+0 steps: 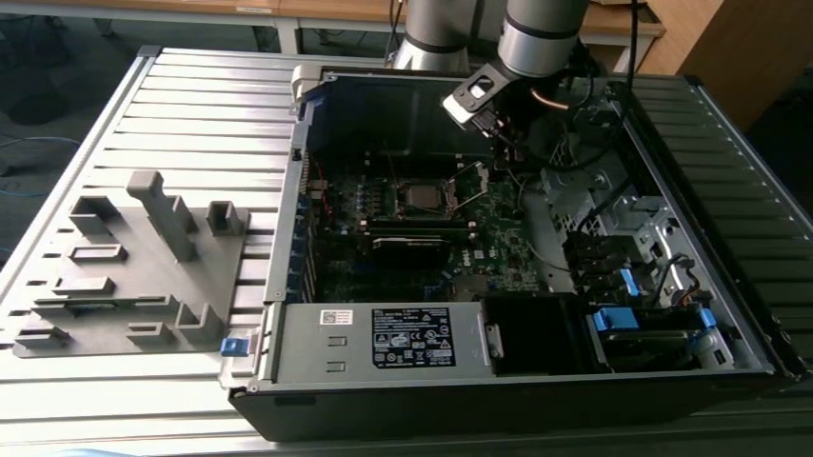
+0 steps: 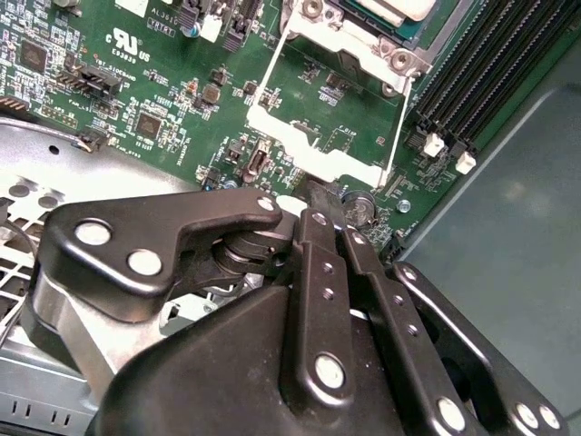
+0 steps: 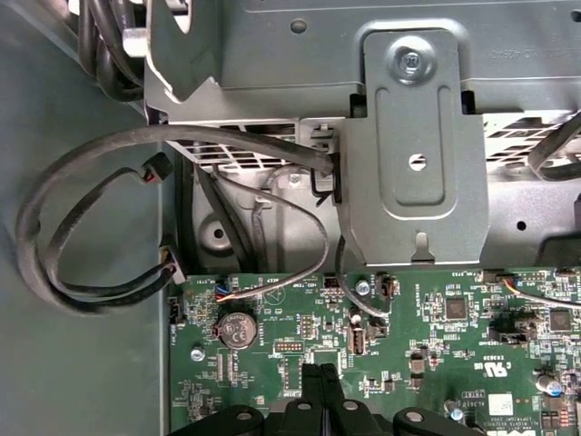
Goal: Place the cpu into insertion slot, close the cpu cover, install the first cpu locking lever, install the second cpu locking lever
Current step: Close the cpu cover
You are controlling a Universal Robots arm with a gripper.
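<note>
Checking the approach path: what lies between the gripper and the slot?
The open cover, its window showing bare board, lies between the gripper and the slot, in the second wrist view.

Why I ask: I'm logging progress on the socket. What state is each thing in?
cpu: seated in the insertion slot.
cpu cover: open, swung up off the slot, not closed over the cpu.
gripper: shut, tip at the cover's free edge.
computer case: lying flat, side open.

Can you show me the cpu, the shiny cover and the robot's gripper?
cpu (image 1: pixel 417 196): exterior view, its grey metal top.
cpu cover (image 2: pixel 309 145): second wrist view, frame's wide silver edge.
gripper (image 2: pixel 313 191): second wrist view, between its fingertips.
</note>
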